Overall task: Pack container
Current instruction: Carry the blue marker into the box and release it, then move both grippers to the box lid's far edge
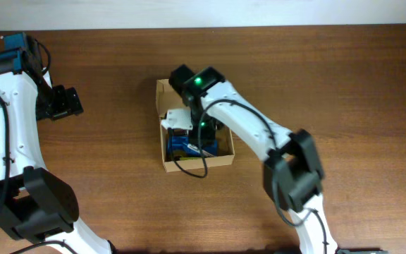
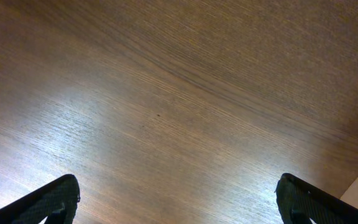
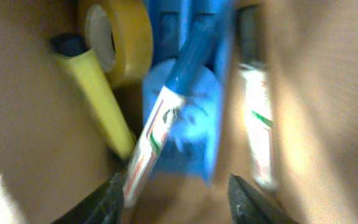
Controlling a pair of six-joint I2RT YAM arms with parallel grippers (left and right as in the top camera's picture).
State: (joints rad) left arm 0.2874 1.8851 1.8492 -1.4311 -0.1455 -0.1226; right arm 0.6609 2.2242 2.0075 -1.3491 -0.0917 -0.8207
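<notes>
white arm shells (image 1: 240,117), black joints (image 1: 296,173) and cables (image 1: 206,166) — green lights (image 1: 198,80), black claw fingers (image 2: 53,200)

Container (image 1: 197,164) mouth, largely covered from above by my right arm (image 1: 245,120). Beneath my right gripper (image 3: 179,200), a yellow marker (image 3: 95,93), tape roll (image 3: 120,37), blue case (image 3: 191,155) and two pens (image 3: 160,118) crowd the floor. My left gripper (image 2: 182,202) hangs over bare table (image 2: 166,93), with free passage all round.
</notes>
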